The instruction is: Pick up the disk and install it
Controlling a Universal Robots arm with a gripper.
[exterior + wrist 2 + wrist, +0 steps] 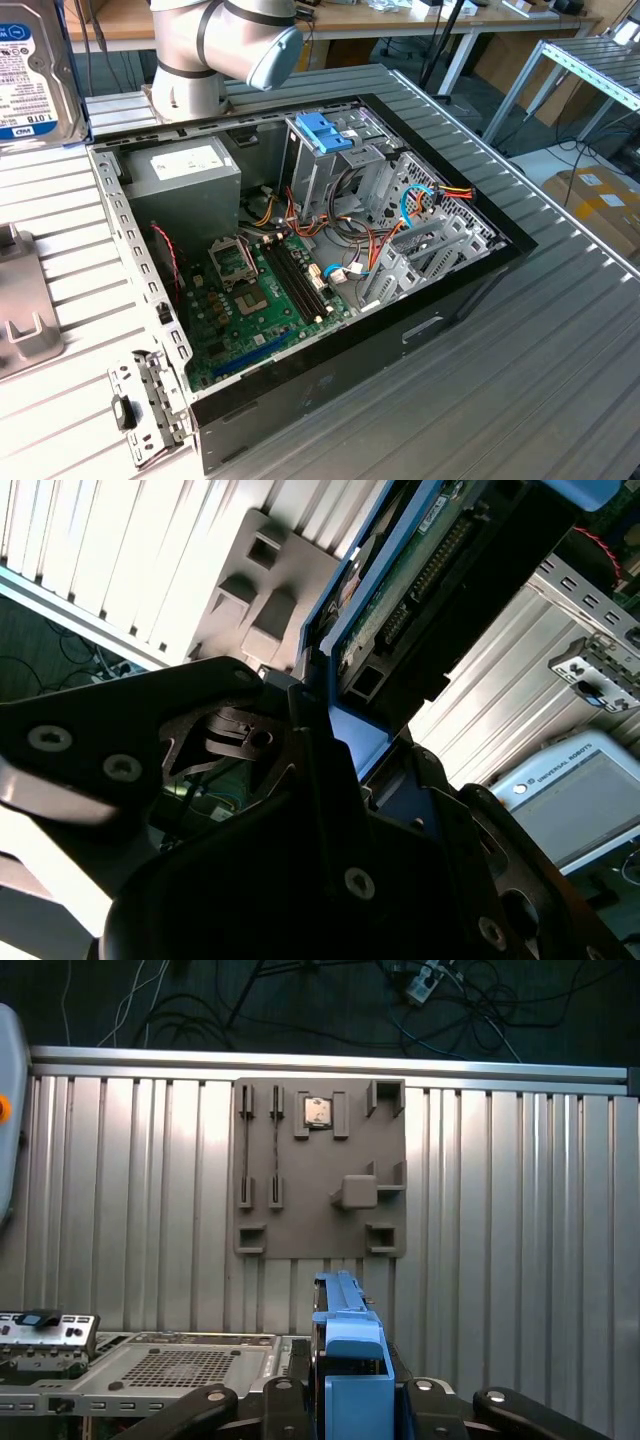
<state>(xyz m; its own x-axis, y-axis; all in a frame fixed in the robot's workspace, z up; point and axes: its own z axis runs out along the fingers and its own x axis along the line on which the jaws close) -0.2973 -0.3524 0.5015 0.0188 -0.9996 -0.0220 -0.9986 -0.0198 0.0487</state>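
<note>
The disk [30,70] hangs upright at the far upper corner on the exterior view's left, above the slatted table and clear of the open computer case [300,250]. Its white label with a blue band faces the camera. In both wrist views my gripper [348,1392] is shut on the disk [345,1345], which shows edge-on with its light blue carrier rail between the black fingers [225,1400]. The second wrist view shows the disk's green circuit-board underside [420,560] and blue rail, clamped by my gripper [330,715].
Inside the case are a motherboard [265,295], a grey power-supply box [185,180] and a metal drive cage with a blue bracket [325,130] and loose cables. A grey slotted fixture plate [320,1170] lies on the table below the disk. A loose metal panel [150,400] lies at the case's near corner.
</note>
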